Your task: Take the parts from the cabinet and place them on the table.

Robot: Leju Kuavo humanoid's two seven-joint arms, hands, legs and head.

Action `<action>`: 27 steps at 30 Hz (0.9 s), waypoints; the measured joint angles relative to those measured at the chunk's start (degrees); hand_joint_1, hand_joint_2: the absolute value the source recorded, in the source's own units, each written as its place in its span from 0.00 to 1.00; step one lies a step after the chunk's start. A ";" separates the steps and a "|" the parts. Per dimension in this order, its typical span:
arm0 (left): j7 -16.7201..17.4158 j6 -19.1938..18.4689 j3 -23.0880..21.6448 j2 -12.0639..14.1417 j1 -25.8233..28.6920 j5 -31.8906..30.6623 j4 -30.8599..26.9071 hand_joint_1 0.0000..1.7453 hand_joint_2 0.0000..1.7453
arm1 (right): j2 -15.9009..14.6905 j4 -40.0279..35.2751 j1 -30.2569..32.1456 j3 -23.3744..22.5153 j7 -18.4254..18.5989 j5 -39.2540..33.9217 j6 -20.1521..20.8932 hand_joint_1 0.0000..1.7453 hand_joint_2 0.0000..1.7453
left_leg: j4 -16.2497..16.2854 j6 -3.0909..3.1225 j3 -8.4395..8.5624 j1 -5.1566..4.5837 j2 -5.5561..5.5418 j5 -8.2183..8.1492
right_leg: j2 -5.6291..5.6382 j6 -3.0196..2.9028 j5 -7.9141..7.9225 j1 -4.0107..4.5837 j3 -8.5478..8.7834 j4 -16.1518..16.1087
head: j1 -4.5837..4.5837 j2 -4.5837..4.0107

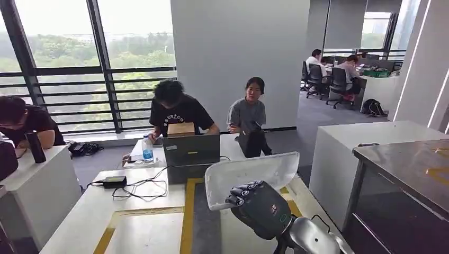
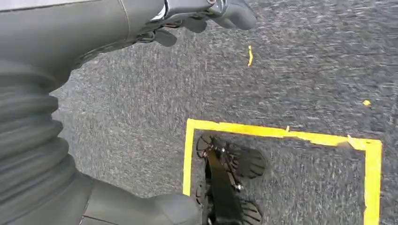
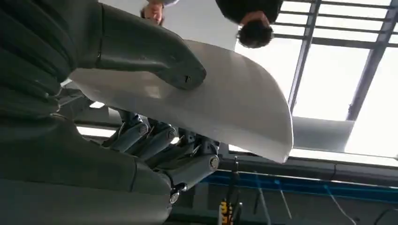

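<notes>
Partway through: right hand (image 1: 260,207) clamped on a white panel (image 1: 249,174), carried above the table (image 1: 143,227), not yet set down; left hand's (image 2: 206,14) grip unclear.

Laptop (image 1: 191,149) on table (image 1: 143,222), bottle (image 1: 147,150) left.

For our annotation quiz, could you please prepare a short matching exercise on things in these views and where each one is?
Things:
1. white curved part
2. water bottle
3. black power adapter
4. left hand

Places:
A. above the grey carpet with yellow tape
B. held by the right hand
C. beside the laptop
D. on the white table, cable trailing

Pairs: 1-B, 2-C, 3-D, 4-A
</notes>
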 joint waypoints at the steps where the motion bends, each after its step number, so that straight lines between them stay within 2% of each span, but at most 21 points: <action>1: -0.02 0.00 0.00 0.00 0.03 0.00 0.00 0.00 1.00 | 0.15 0.22 0.04 0.17 0.02 0.00 0.04 0.92 1.00 | 4.25 -0.15 -2.66 -0.01 -0.01 -1.24 | 0.00 -0.06 -0.30 0.05 0.20 0.05 | 0.00 0.00; 2: -0.06 -0.02 0.00 0.00 0.11 0.00 0.00 0.00 1.00 | 0.30 0.54 0.04 0.37 0.02 0.02 0.07 0.92 1.00 | 6.74 -0.27 -4.51 0.00 0.00 -1.32 | 0.03 -0.07 -0.60 0.09 0.41 0.15 | 0.00 0.00; 3: -0.11 -0.09 0.00 0.00 0.19 0.00 0.00 0.00 1.00 | 0.57 1.05 -0.01 0.52 0.04 0.02 0.07 0.92 1.00 | 6.56 -0.32 -5.07 0.02 0.01 0.04 | 0.11 -0.03 -0.95 0.09 0.69 0.32 | -0.02 0.00; 4: -0.24 -0.20 0.00 0.00 0.22 -0.09 0.00 0.00 1.00 | 1.05 1.64 -0.11 0.66 0.15 0.04 0.07 0.92 1.00 | 3.93 -0.30 -4.33 0.02 0.01 2.64 | 0.18 0.08 -1.41 0.07 1.11 0.49 | -0.04 0.00; 6: -0.33 -0.20 0.00 0.00 0.18 -0.20 0.00 0.00 1.00 | 1.96 2.69 -0.53 0.87 0.15 0.09 0.09 0.92 1.00 | -5.84 -0.11 -0.54 0.05 0.06 8.69 | 0.21 0.46 -2.49 -0.01 2.04 0.98 | -0.05 0.00; 7: -0.35 -0.22 -0.02 -0.11 0.19 -0.37 0.04 0.00 1.00 | 2.32 3.17 -0.91 0.92 0.13 0.09 0.09 0.92 1.00 | -8.58 0.07 0.51 -0.01 0.12 8.97 | 0.20 0.84 -3.02 0.15 2.11 1.28 | -0.09 0.00; 8: -0.33 -0.22 -0.04 -0.18 0.07 -0.59 0.07 0.00 1.00 | 2.65 3.67 -1.43 1.01 0.11 0.09 0.15 0.92 1.00 | -9.56 0.52 1.27 -0.18 0.00 8.19 | 0.38 1.20 -3.43 0.42 1.84 1.77 | -0.15 0.00; 10: -0.24 -0.22 -0.07 -0.39 0.06 -0.79 0.09 0.00 1.00 | 2.84 4.52 -1.96 1.25 0.09 0.11 0.31 0.92 1.00 | -9.15 1.27 1.04 -0.18 -0.15 7.96 | 0.33 1.54 -3.53 0.40 1.95 1.50 | 0.02 0.00; 11: -0.26 -0.22 -0.07 -0.52 0.15 -0.83 0.11 0.00 1.00 | 3.10 5.11 -2.30 1.29 0.09 0.09 0.37 0.92 1.00 | -9.17 1.63 1.12 -0.29 -0.24 7.79 | 0.28 1.88 -3.67 0.41 2.17 1.32 | 0.02 0.00; 12: -0.26 -0.22 -0.09 -0.83 0.15 -0.85 0.11 0.00 1.00 | 3.23 5.55 -2.73 1.29 0.09 0.04 0.42 0.92 1.00 | -9.44 2.04 1.49 0.14 -0.19 7.82 | 0.29 2.29 -4.14 0.33 2.10 1.54 | 0.04 0.02; 13: -0.33 -0.02 -0.09 -0.85 0.12 -0.85 0.09 0.00 1.00 | 3.34 6.17 -3.38 1.31 -0.02 -0.09 0.37 0.92 1.00 | -9.48 2.41 1.72 0.17 -0.17 7.57 | 0.21 2.68 -4.73 0.28 1.48 3.18 | 0.11 0.00; 14: -0.42 0.04 -0.09 -0.85 0.05 -0.85 0.07 0.00 1.00 | 3.61 6.93 -3.96 1.33 0.02 -0.13 0.37 0.92 1.00 | -9.48 2.68 1.90 0.18 -0.13 7.38 | 0.15 2.97 -6.21 0.19 -0.27 6.53 | 0.18 0.00; 16: -0.44 0.04 -0.09 -0.90 -0.02 -0.85 0.07 0.00 1.00 | 4.02 8.13 -4.12 1.44 0.02 -0.28 0.35 0.92 1.00 | -9.47 2.96 2.22 0.17 -0.06 6.92 | 0.15 3.35 -9.38 0.02 -5.60 15.67 | 0.20 0.00; 17: -0.44 0.04 -0.09 -0.90 0.00 -0.85 0.07 0.00 1.00 | 4.11 8.64 -3.92 1.57 0.02 -0.28 0.33 0.92 1.00 | -9.46 2.97 2.49 0.17 -0.10 6.66 | 0.15 3.38 -9.88 -0.05 -8.09 19.27 | 0.22 0.00; 18: -0.42 0.04 -0.09 -0.92 0.06 -0.87 0.09 0.00 1.00 | 4.20 9.09 -3.82 1.64 0.02 -0.28 0.28 0.92 1.00 | -9.46 2.94 2.77 0.17 -0.17 6.40 | 0.15 3.29 -8.96 -0.10 -9.21 19.81 | 0.26 0.00; 19: -0.42 0.04 -0.09 -0.96 0.11 -0.87 0.09 0.00 1.00 | 4.31 9.49 -3.82 1.64 0.09 -0.28 0.20 0.92 1.00 | -9.46 2.86 3.19 0.17 -0.28 6.12 | 0.15 3.09 -6.58 -0.09 -8.72 17.43 | 0.26 0.00; 21: -0.35 0.04 -0.09 -1.03 0.10 -0.90 0.09 0.00 1.00 | 4.46 9.92 -3.98 1.66 0.11 -0.31 -0.02 0.92 1.00 | -9.46 2.55 4.26 0.16 -0.41 5.47 | 0.14 2.34 -0.34 0.09 -4.81 7.60 | 0.33 0.00; 22: -0.35 0.04 -0.09 -1.09 0.10 -0.90 0.09 0.00 1.00 | 4.59 10.16 -4.08 1.64 0.13 -0.33 -0.07 0.92 1.00 | -9.51 2.34 4.50 0.19 -0.40 5.11 | 0.03 1.80 1.64 0.33 -2.97 2.66 | 0.35 0.00; 23: -0.33 0.04 -0.09 -1.12 -0.02 -0.90 0.09 0.00 1.00 | 4.70 10.40 -4.25 1.66 0.11 -0.39 -0.15 0.92 1.00 | -9.42 1.87 4.52 -0.16 -0.40 4.78 | 0.02 1.56 0.32 0.63 -2.01 1.58 | 0.26 0.00; 26: -0.28 0.07 -0.09 -1.22 -0.04 -0.90 0.11 0.00 1.00 | 5.22 11.25 -4.35 1.66 0.24 -0.24 -0.61 0.92 1.00 | -10.06 0.94 4.94 0.16 -0.21 4.49 | 0.18 0.96 -0.19 0.99 -1.97 1.47 | 0.17 0.00; 27: -0.42 0.15 -0.09 -1.20 -0.12 -0.90 0.09 0.00 1.00 | 5.35 11.54 -4.35 1.64 0.33 -0.09 -0.74 0.92 1.00 | -10.11 0.48 5.37 -0.12 -0.14 4.20 | 0.25 0.74 -0.09 0.48 -1.37 0.78 | 0.16 0.02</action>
